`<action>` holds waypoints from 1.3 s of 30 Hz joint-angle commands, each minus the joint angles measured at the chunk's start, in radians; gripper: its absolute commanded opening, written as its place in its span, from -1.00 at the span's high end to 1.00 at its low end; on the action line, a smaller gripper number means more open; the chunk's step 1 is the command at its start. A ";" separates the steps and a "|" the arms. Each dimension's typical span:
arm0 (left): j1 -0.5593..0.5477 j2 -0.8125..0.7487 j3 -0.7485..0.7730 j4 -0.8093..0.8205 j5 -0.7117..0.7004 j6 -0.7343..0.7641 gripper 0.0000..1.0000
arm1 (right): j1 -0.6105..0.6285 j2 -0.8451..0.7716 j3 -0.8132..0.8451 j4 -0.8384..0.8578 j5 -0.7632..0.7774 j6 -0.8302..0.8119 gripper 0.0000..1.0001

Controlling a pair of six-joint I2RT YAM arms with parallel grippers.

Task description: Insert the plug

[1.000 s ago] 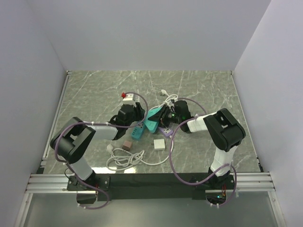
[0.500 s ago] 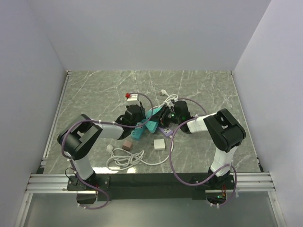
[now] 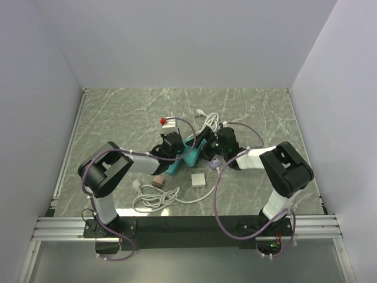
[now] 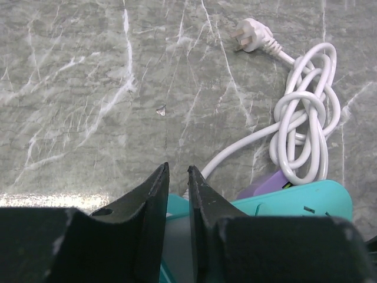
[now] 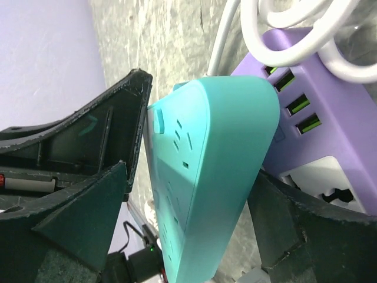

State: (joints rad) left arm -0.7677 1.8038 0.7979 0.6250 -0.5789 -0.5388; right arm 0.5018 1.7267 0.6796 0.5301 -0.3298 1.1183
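No readable text, labels or numbers anywhere.

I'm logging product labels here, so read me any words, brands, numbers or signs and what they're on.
No text can be read in any view.
The teal power strip shows only socket slots and a button, no print.
The purple power strip shows ports, no lettering.
The plug looks plain white, too small to show markings.
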 commanded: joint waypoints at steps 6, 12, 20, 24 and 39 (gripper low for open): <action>-0.013 0.023 -0.032 -0.113 -0.045 0.005 0.50 | -0.025 -0.005 -0.141 -0.308 0.259 -0.044 -0.81; -0.013 0.014 -0.048 -0.099 -0.049 0.007 0.50 | -0.025 -0.218 -0.169 -0.406 0.371 -0.080 -0.82; -0.015 -0.012 -0.066 -0.088 -0.061 0.010 0.49 | 0.044 -0.433 -0.160 -0.489 0.527 -0.156 -0.63; -0.013 -0.044 -0.080 -0.079 -0.055 0.023 0.47 | 0.118 -0.472 -0.106 -0.498 0.636 -0.233 -0.56; -0.013 -0.077 -0.089 -0.091 -0.029 0.000 0.09 | 0.175 -0.543 -0.101 -0.196 0.568 -0.432 -0.05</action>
State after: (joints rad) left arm -0.7746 1.7481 0.7341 0.6067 -0.6338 -0.5365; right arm 0.6655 1.1679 0.5545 0.2211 0.2703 0.7525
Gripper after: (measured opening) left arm 0.448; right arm 0.555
